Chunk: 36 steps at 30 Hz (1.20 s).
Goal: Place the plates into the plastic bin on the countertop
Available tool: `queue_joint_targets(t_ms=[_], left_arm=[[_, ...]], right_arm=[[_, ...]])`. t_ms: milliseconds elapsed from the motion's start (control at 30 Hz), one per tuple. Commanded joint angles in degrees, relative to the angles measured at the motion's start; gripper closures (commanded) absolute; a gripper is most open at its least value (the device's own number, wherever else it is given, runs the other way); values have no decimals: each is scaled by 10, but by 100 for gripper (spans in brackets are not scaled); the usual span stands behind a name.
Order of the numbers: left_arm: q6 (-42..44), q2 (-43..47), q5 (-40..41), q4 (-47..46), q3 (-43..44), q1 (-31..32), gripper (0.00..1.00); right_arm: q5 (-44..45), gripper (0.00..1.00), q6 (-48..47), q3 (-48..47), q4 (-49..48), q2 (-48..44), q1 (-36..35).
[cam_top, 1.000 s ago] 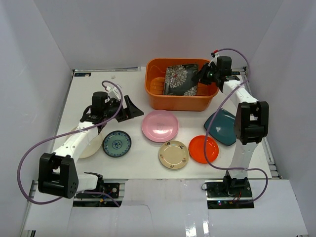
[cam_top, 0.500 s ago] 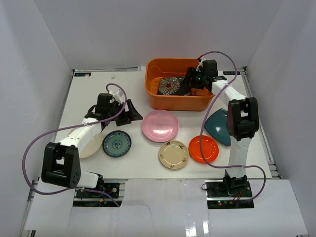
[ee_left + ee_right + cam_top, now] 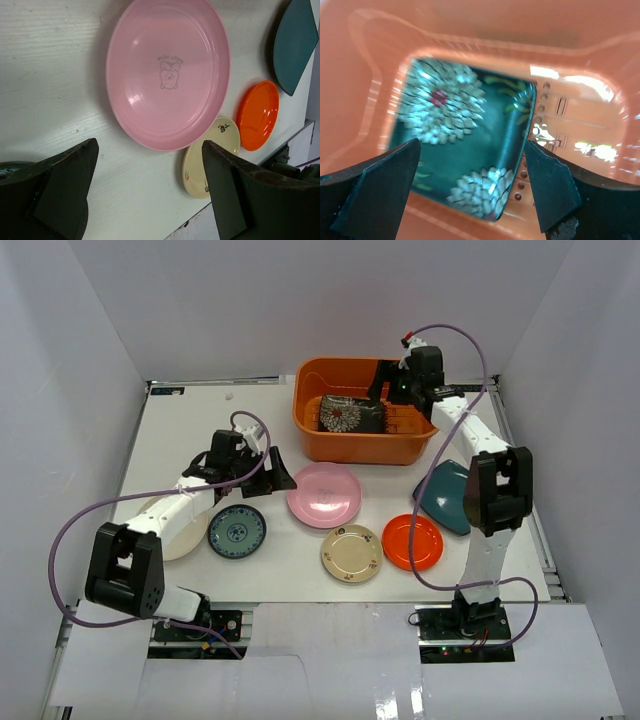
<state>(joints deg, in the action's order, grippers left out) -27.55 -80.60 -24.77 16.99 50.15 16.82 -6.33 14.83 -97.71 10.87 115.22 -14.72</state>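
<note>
We hold our right gripper (image 3: 472, 145) spread wide and empty above the glossy square floral plate (image 3: 445, 110), which lies in the slotted orange bin (image 3: 355, 448) at the table (image 3: 190, 420) far edge. Our left gripper (image 3: 150, 145) gapes over the smooth round pink plate (image 3: 167, 75) mid-table.

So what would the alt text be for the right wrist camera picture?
A square dark plate with white flowers lies inside an orange plastic bin with a slotted bottom, seen from above. The right gripper hangs over it, open and empty, its two dark fingers at the lower corners.
</note>
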Motion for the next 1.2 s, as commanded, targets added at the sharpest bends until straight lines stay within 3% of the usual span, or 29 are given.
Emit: queue_joint_targets(t_ms=[0,133,167,233,267,333,367,467,533,633,667,733,867,1167], left_arm=[[21,17,24,18,29,29,5],[37,46,54,31,40,59,5],[38,64,57,31,41,62,5],[44,86,59,30,44,72,5],[47,107,59,30,44,76,5],[53,126,53,28,43,85,5],[55,143,52,22,40,89,5],[59,159,55,16,31,99,5],[59,167,50,16,30,102,5],[58,178,51,15,30,103,5],[59,180,53,16,29,103,5],[61,188,61,16,27,103,5],[60,188,60,16,27,103,5],[57,180,54,16,26,103,5]], right_arm=[[9,10,4,-8,-16,-103,5],[33,4,38,104,-35,-248,24],[55,3,59,180,-52,-282,39],[90,17,92,265,-60,-377,64],[92,35,130,308,-63,-409,99],[91,54,165,434,-65,-504,142],[91,71,189,473,-65,-537,191],[85,82,208,605,-56,-650,267],[70,82,228,670,-32,-721,305],[95,62,244,737,-10,-777,343],[92,49,252,754,-11,-785,360],[57,36,271,795,-15,-794,390],[-4,32,293,835,-29,-789,417],[-107,36,362,922,-136,-748,434]])
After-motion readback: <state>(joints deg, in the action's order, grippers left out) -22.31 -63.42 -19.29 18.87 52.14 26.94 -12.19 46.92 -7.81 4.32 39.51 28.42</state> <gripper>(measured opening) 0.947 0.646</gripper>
